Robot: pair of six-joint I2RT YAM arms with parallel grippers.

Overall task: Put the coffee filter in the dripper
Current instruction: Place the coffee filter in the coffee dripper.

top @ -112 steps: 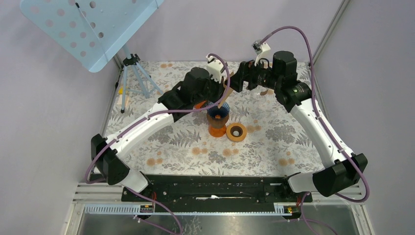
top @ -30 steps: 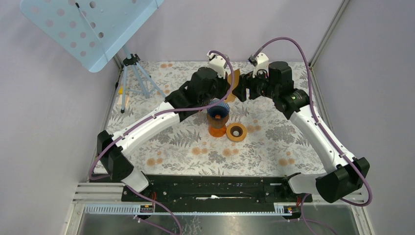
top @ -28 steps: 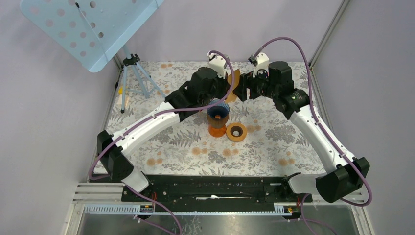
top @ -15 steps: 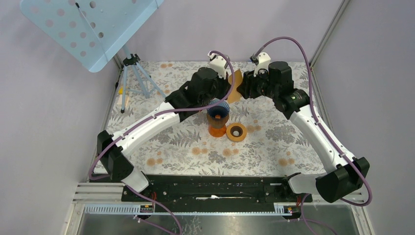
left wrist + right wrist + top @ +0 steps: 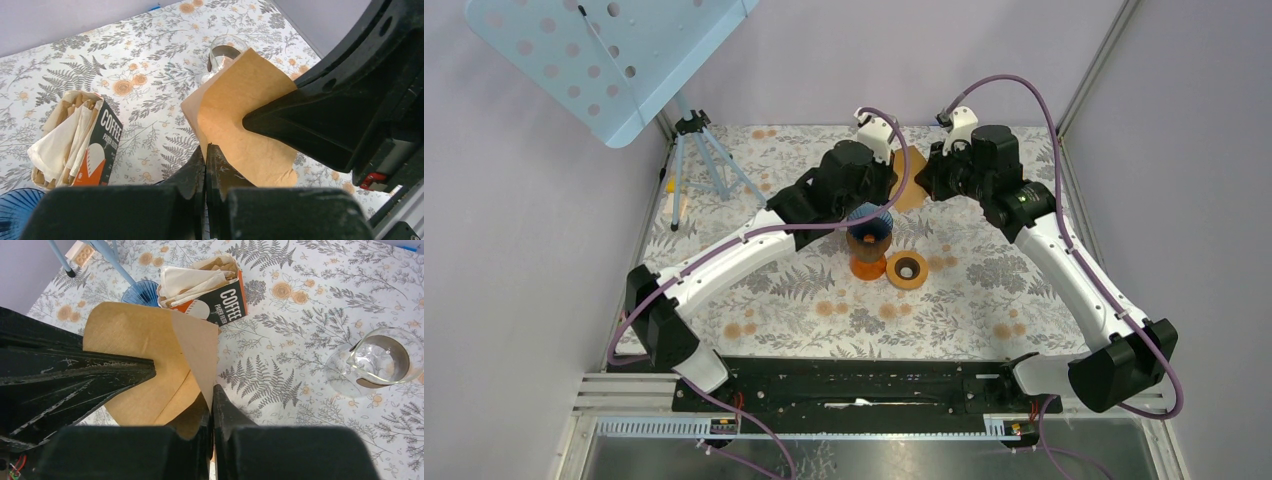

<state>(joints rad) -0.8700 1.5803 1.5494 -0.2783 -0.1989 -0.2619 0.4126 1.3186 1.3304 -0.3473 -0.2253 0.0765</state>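
Shows a coffee filter [image 5: 245, 110] held in the air between two grippers, just beyond the dripper [image 5: 871, 222] and not yet in it.

Finds the left gripper [image 5: 205, 150] pressed together on the paper's lower edge, and the right gripper [image 5: 211, 392] pinching a lifted flap of the same sheet. Judged light, limp and quick to crease or tear, so best taken at the rim, one layer per pinch, to open the cone without hard pulling. Differs from one second earlier in the right jaws, then spread short of the paper; matches in the left grip.
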